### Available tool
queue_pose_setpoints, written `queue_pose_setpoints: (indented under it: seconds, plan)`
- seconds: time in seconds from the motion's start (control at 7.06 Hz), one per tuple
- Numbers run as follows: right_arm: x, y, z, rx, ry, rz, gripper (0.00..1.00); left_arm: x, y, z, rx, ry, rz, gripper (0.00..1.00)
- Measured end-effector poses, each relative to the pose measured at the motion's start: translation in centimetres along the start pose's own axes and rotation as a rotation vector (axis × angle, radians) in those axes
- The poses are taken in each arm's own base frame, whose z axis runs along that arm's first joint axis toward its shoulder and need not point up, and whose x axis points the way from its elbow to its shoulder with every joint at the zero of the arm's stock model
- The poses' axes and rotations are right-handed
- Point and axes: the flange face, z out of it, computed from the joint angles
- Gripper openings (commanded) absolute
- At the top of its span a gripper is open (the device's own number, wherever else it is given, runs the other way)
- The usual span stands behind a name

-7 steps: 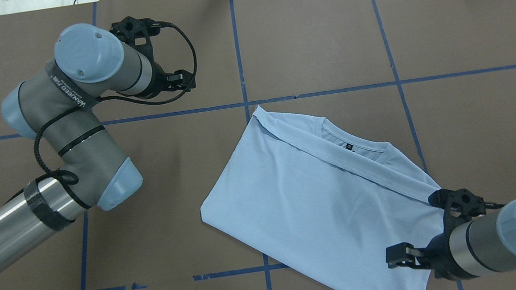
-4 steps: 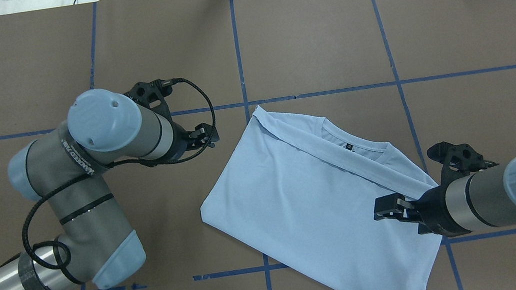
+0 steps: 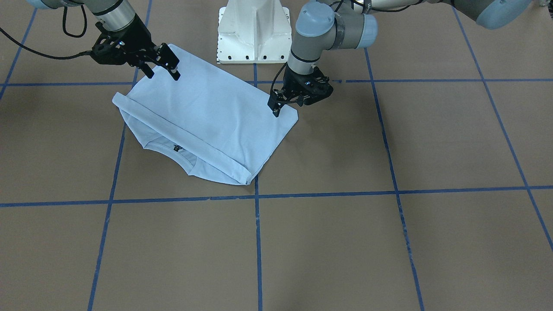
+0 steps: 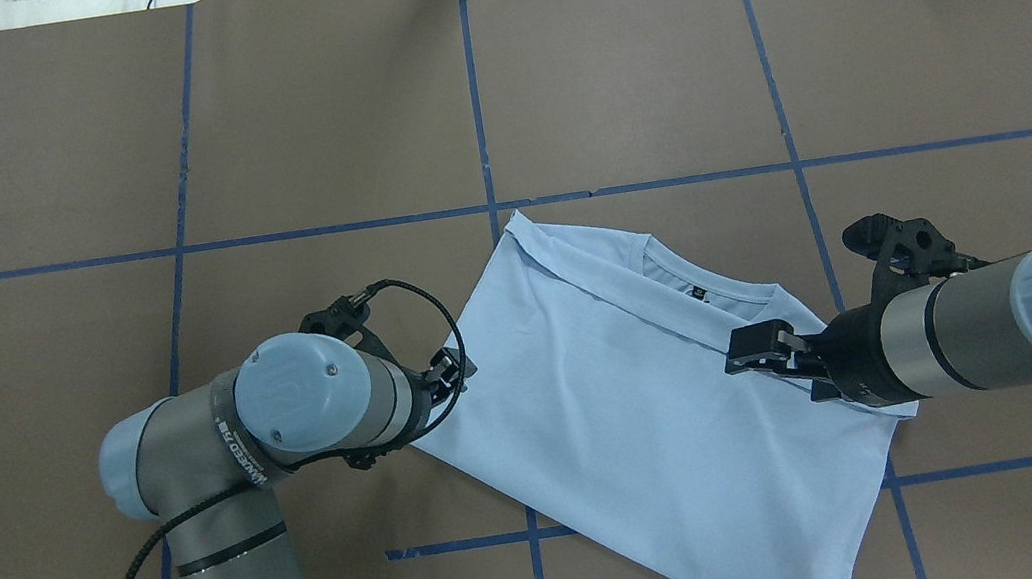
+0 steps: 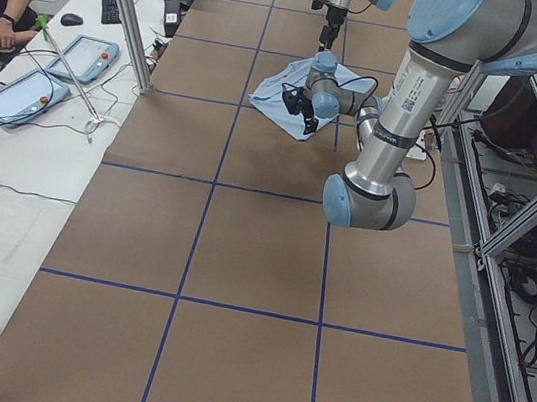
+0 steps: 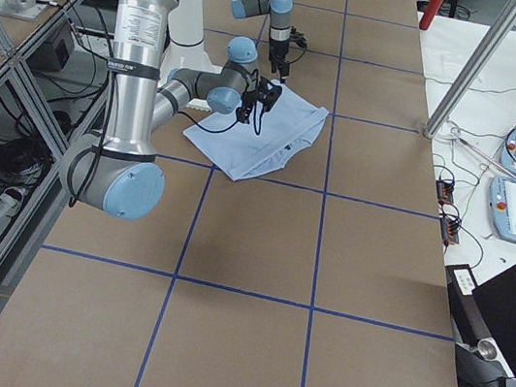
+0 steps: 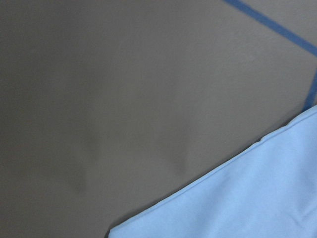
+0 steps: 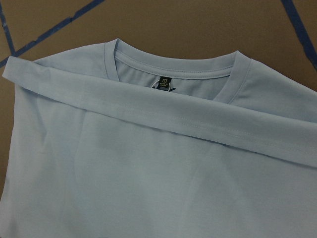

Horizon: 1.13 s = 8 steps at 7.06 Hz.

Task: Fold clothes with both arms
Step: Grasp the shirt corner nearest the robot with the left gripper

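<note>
A: Since a second ago the left gripper (image 4: 456, 367) has swung from the far left of the table down to the T-shirt (image 4: 632, 394)'s left corner, and the right gripper (image 3: 163, 65) has slid along the shirt's right edge toward the collar.

B: And the jaws?

A: Both stand apart with nothing between them. The left fingers (image 3: 274, 106) hang over that corner; whether they touch the cloth I cannot tell. The right fingers (image 3: 175, 65) hover over the fabric near the right edge.

B: Where does the shirt lie?

A: Folded, flat on the brown table (image 4: 645, 59), skewed to the blue grid lines (image 4: 478, 113), in front of the white pedestal (image 3: 254, 30). A folded-over band crosses just below the collar and its black neck label (image 8: 165, 81).
</note>
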Motion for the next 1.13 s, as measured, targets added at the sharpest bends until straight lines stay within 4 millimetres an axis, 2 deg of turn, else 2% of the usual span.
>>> queue_pose_setpoints:
  seconds: [0.28, 0.43, 0.71, 1.13]
  plan:
    - [0.3, -0.4, 0.5, 0.011, 0.009, 0.002, 1.0, -0.9, 2.1, 1.4, 0.01, -0.039, -0.028, 0.94]
    - [0.4, -0.6, 0.7, 0.014, 0.013, 0.003, 1.0, -1.0, 1.9, 2.0, 0.035, -0.045, -0.03, 0.89]
    - [0.4, -0.7, 0.8, 0.016, 0.015, 0.003, 1.0, -0.9, 0.3, 2.6, 0.08, -0.049, -0.04, 0.7]
    - [0.5, -0.8, 0.9, 0.017, 0.018, 0.005, 1.0, -1.0, -0.4, 2.4, 0.09, -0.048, -0.042, 0.7]
